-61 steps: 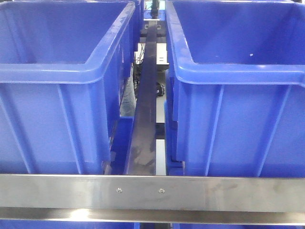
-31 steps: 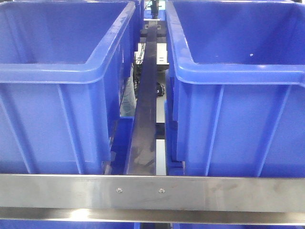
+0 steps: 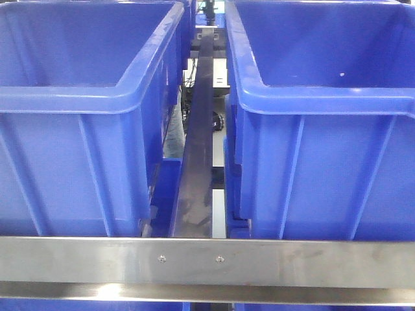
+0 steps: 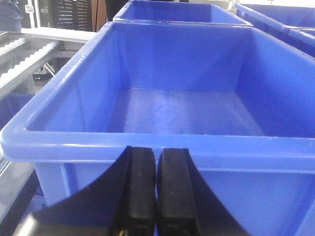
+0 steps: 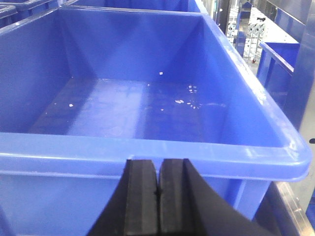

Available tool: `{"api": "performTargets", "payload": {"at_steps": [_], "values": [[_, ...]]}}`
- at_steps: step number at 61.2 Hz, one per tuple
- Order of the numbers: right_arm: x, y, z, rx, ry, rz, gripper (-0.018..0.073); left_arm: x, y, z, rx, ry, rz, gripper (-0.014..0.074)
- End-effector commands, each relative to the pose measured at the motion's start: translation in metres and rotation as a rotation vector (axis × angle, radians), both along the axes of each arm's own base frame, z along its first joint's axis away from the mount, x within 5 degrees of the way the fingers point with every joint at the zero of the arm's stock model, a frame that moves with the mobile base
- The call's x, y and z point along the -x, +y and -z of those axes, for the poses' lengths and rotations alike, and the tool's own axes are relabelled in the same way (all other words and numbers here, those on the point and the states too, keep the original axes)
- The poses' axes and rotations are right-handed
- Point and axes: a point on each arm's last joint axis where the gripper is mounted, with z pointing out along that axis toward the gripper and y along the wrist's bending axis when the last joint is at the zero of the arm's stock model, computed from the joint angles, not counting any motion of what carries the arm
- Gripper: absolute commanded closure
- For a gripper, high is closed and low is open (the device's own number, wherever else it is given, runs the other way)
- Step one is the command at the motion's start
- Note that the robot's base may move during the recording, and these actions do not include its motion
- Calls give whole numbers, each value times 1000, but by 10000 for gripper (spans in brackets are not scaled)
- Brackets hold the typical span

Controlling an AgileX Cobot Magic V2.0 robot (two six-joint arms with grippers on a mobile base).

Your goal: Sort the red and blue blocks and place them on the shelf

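On the left, a large blue plastic bin sits on the steel-framed shelf, its ribbed front wall rising just behind the flat metal front rail with two screws. The left wrist view shows the left tool low in front of this bin's near rim, its two black fingers slightly apart with nothing between them. The bin's floor is bare from here. In the middle, a dark metal strip runs back between the two bins. On the right stands a second large blue plastic bin. The right tool is before its rim, black fingers closed on nothing. A few small white specks dot that bin's floor. Neither the red block nor the blue block shows in any view.
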Motion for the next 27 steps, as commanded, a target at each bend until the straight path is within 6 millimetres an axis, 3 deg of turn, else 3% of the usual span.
{"api": "performTargets", "payload": {"at_steps": [1, 27], "values": [[4, 0, -18, 5, -137, 5, 505, 0, 1, 1, 19, -67, -2, 474], [4, 0, -18, 5, -137, 5, 505, 0, 1, 1, 19, -67, -2, 474]]}}
